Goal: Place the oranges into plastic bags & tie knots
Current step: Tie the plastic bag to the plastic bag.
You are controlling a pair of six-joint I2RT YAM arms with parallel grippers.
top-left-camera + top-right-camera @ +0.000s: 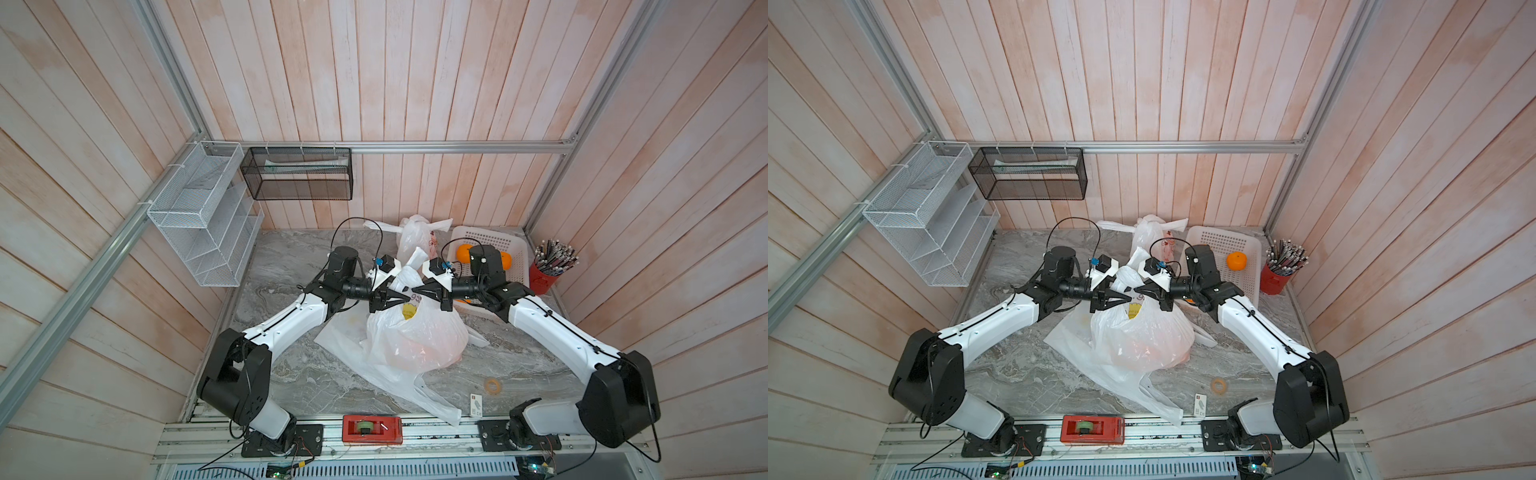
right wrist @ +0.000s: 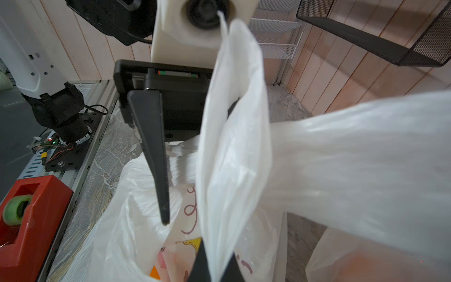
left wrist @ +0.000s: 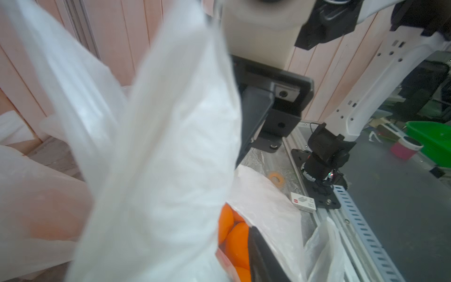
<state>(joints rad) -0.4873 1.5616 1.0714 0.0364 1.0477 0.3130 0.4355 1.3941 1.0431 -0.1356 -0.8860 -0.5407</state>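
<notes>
Noted: right hand (image 1: 419, 290) pinched shut on handle strip (image 2: 234, 146); left hand (image 1: 403, 298) parted, directly opposite. Found bag (image 1: 419, 340) of oranges (image 3: 234, 234) beneath both, resting on counter (image 1: 311, 374). Recommend closing left on free strip, then crossing strips snugly.

White bag handle (image 3: 170, 146) close up, oranges (image 3: 234, 234) past it, one of the fingers (image 3: 263, 258) alongside

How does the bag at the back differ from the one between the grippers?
The back bag is knotted, loose ends sticking out sideways; the middle bag has its handle strips raised and crossed, no finished knot showing. The back bag stands free beside the white basket; the middle bag has a strip pinched in the right gripper. The middle bag looks wider and fuller than the back bag. Both are thin, translucent white printed plastic.
</notes>
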